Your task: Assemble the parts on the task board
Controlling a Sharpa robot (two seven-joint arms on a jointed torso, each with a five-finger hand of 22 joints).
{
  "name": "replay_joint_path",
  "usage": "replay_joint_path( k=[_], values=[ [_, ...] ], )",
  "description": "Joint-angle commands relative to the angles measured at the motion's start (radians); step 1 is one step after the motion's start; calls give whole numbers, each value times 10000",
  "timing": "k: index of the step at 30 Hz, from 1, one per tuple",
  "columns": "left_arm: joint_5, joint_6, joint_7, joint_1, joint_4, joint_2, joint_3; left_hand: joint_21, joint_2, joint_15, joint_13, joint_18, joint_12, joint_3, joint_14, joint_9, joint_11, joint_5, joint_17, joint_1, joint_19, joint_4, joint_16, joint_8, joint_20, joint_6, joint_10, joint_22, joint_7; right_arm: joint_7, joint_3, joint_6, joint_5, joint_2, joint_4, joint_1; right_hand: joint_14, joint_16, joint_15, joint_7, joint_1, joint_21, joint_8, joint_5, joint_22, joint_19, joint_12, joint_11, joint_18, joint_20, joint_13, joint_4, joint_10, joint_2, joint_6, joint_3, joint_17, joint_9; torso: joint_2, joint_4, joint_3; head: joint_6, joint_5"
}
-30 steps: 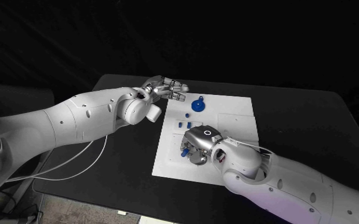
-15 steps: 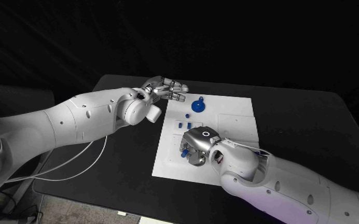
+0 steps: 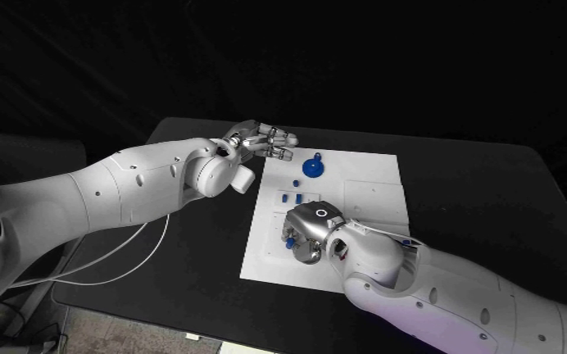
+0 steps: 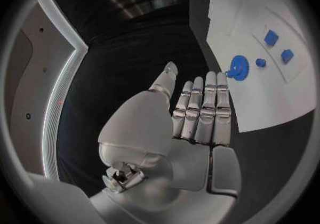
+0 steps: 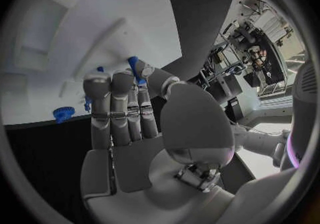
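Right hand [image 3: 310, 231] sits low over the near-left part of the task board [image 3: 366, 175], fingers [image 5: 123, 106] curled around a small blue part [image 5: 134, 66], pinched between thumb and fingertips; in the head view a bit of blue [image 3: 291, 241] shows under the palm. Left hand [image 3: 262, 139] hovers off the board's far-left corner over the black counter [image 3: 473, 182], fingers straight and together, released, holding nothing. Blue gear [image 3: 312, 165] lies flat on the far part of the board, its short stub pointing away toward the far edge; two small blue blocks [image 3: 291, 197] sit between the gear and the right hand. The held part's long axis looks roughly upright along the fingers, though it is mostly hidden so I cannot tell exactly. Risk: the part is gripped near its tip, so tilt while seating could jam or drop it; the palm hides the target slot, so misalignment is likely.
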Motion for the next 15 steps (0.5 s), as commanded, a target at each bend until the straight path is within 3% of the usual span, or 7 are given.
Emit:
replay_joint_path(
  k=[1,5,10,13,15],
  values=[
    [49,148,40,5,15,18,9,15,3,-17,16,-157,8,4,-67,4,13,42,8,36,-52,82,-35,-23,50,36,-53,-13,21,-42,-66,352,-2,47,-35,-46,-7,-43,-59,1,-16,-81,30,45,-5,482,35,-21,134,-69,-5,7,32,45,51,35,-9,8,3,-13,0,-3,10],
    [49,150,39,5,18,17,9,15,3,-17,16,-157,8,4,-67,4,13,42,8,36,-52,82,-35,-23,50,36,-53,-13,21,-46,-91,216,152,68,-82,-38,-49,-142,12,74,-29,-781,23,58,-313,392,31,53,194,-10,-12,55,-195,31,-180,78,-99,-17,2,-10,20,-2,15],
    [49,129,35,5,16,7,9,15,3,-17,16,-157,8,4,-67,4,13,42,8,36,-52,82,-35,-23,50,36,-53,-13,21,16,-108,-28,417,65,-123,-32,-94,-360,144,272,-216,-2140,10,85,-1087,380,17,271,412,121,-38,305,-950,-336,-1110,-416,-404,-71,-3,-17,23,-4,8],
    [48,113,28,5,15,5,9,14,-7,-15,16,-157,7,2,-71,3,16,42,8,47,-53,79,-35,-25,51,16,-63,-13,23,60,-113,-207,527,54,-131,-30,-61,-394,282,284,-263,-2539,24,95,-1393,432,26,439,508,260,-46,412,-1572,-569,-1493,-570,-573,-62,-3,-15,16,-10,9],
    [35,126,20,5,13,5,9,11,-31,-10,15,-155,6,6,-80,4,25,39,7,93,-56,53,-35,-21,54,-1,-97,-13,28,85,-116,-362,570,45,-125,-28,-71,-385,386,364,-34,-2775,9,53,-1570,427,10,567,550,350,-57,252,-1953,-767,-1709,-595,-652,-74,1,-13,21,-12,4]
  ],
)
